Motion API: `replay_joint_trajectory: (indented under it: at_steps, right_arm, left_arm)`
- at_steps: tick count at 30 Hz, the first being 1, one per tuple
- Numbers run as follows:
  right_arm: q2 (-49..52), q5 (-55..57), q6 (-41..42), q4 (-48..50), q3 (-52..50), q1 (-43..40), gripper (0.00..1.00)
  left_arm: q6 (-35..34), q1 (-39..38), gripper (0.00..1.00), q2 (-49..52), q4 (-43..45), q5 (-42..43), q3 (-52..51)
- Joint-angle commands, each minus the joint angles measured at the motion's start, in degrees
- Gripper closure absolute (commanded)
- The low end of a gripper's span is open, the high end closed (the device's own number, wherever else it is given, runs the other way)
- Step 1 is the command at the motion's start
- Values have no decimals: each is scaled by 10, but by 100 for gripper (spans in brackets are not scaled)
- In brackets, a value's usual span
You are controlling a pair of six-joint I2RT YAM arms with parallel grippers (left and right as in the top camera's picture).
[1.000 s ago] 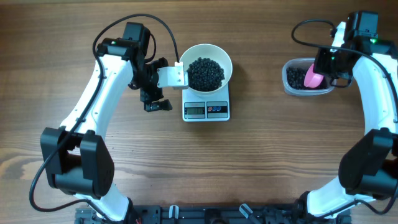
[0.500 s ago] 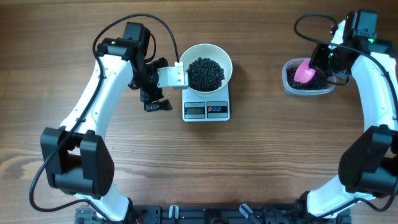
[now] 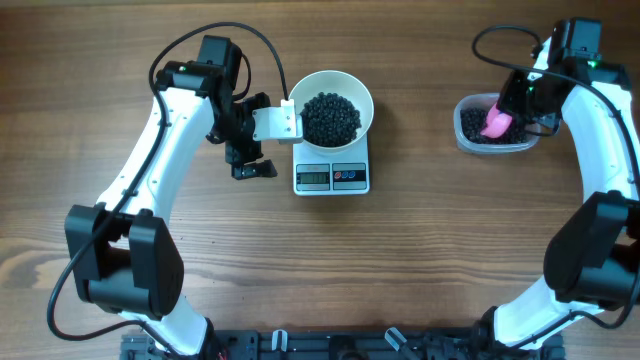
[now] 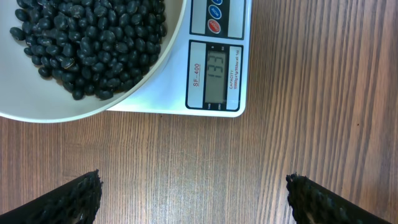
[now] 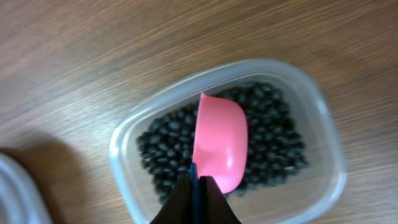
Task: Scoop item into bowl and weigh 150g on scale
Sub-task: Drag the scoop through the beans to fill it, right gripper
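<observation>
Clamping the pink scoop [image 5: 219,140] over the beans [image 5: 273,124] is the right end effector [image 5: 196,193]; left end effector [image 4: 196,194] gapes.

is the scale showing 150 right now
No, the scale reads 133 in the left wrist view, with the bowl of black beans sitting on it.

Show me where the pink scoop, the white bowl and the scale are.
pink scoop [image 5: 219,146], right wrist view, on its cup.
white bowl [image 4: 37,102], left wrist view, bare inner wall.
scale [image 4: 216,68], left wrist view, on its display.
</observation>
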Motion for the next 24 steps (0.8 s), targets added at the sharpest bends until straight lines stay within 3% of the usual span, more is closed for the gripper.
replay_joint_trajectory:
  at_steps: [1,24]
  right_arm:
    - [16,-73,41,9,0,5,96]
    - [-6,-165,34,-29,1,-82,96]
  left_arm:
    - [11,3,0,1,0,15,-5]
    - [11,3,0,1,0,15,-5]
